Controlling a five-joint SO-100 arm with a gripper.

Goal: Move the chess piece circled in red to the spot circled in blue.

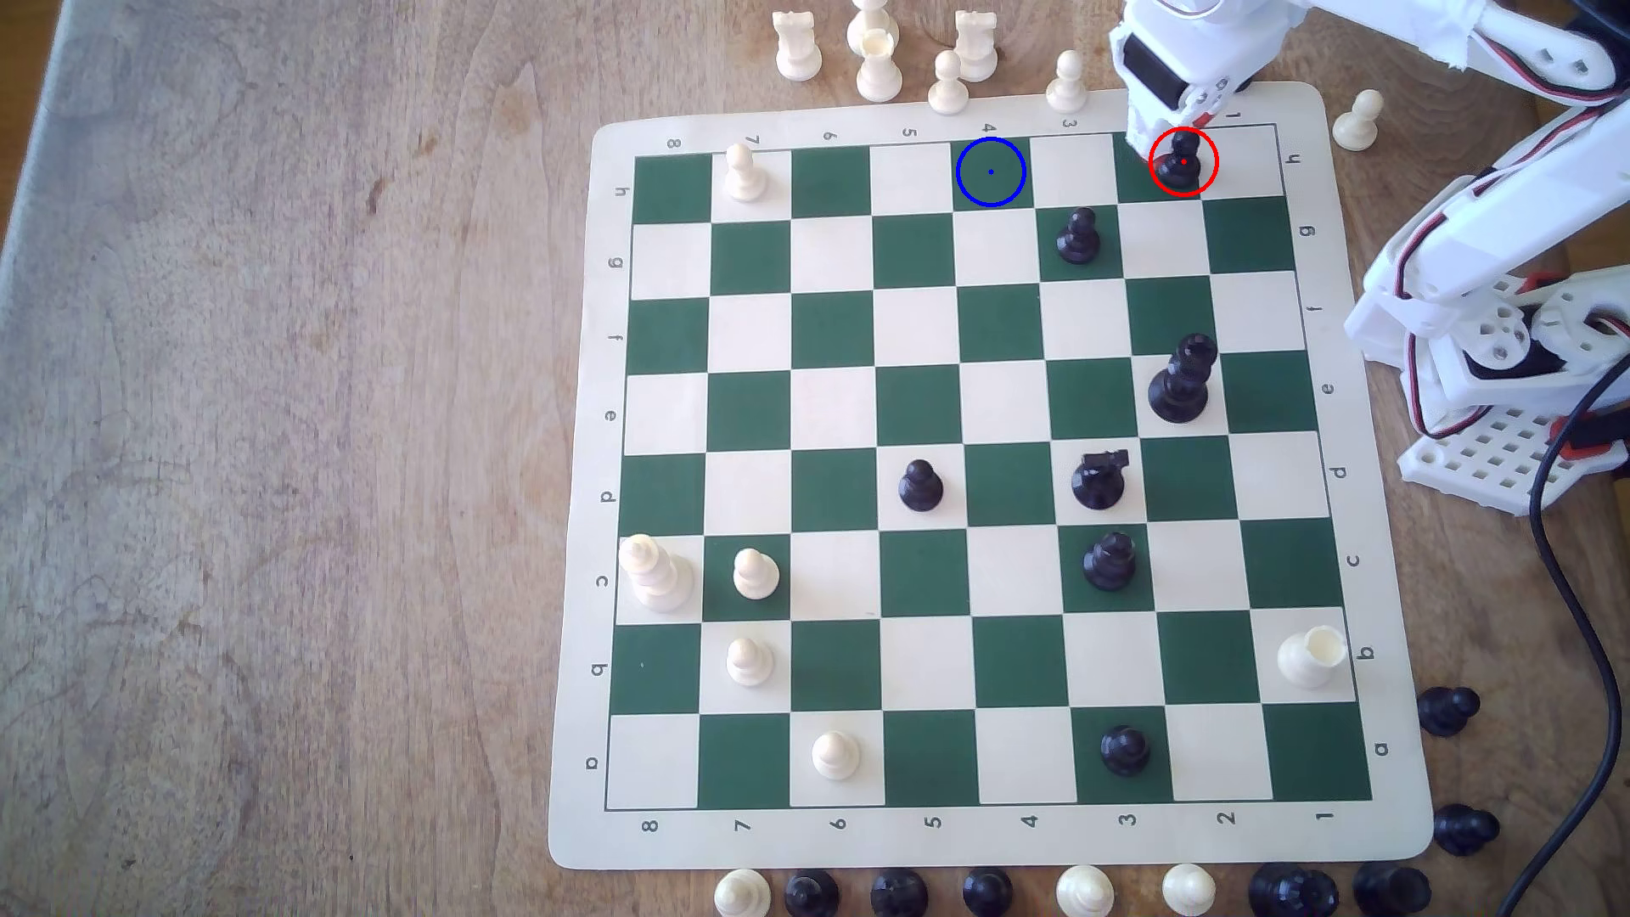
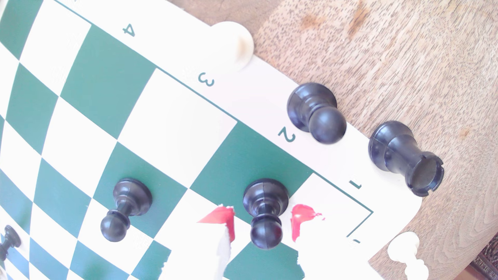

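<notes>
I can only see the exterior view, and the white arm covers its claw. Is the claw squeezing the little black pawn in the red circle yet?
Observer: Not yet. In the wrist view the red-tipped gripper is open. It has one finger on each side of the small matte black pawn, with a gap on both sides.
Operator: Is anything hiding behind the arm?
Observer: Yes. A black rook with a notched top and another black round-headed pawn stand at the outer edge of the board's cream border, off the squares.
</notes>
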